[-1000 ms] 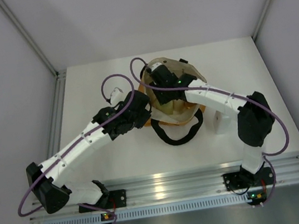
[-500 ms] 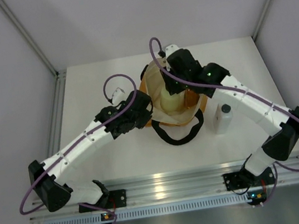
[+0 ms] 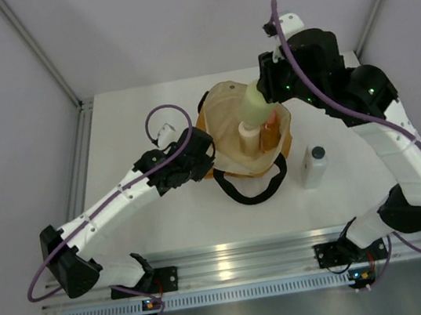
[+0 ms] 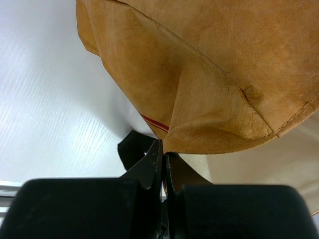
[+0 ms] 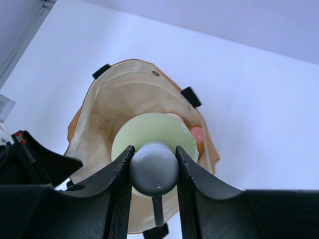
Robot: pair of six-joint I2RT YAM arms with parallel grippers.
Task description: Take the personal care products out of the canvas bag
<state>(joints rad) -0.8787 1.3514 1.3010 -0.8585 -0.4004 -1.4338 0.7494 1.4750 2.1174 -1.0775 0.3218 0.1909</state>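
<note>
My right gripper is clamped on the yellow-green bottle, which hangs over the mouth of the canvas bag at upper centre of the top view. The bottle looks light, stiff and smooth, so I judge it could twist or slip in a hold on its rounded end. My left gripper is pinched shut on a fold of the soft, floppy bag's left edge, and the flat white table has bare room at right beside the standing white bottle.

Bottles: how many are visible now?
4: yellow-green bottle in the right gripper above the canvas bag, orange bottle and cream-white bottle inside it, white bottle on the table beside it. More may hide inside.
</note>
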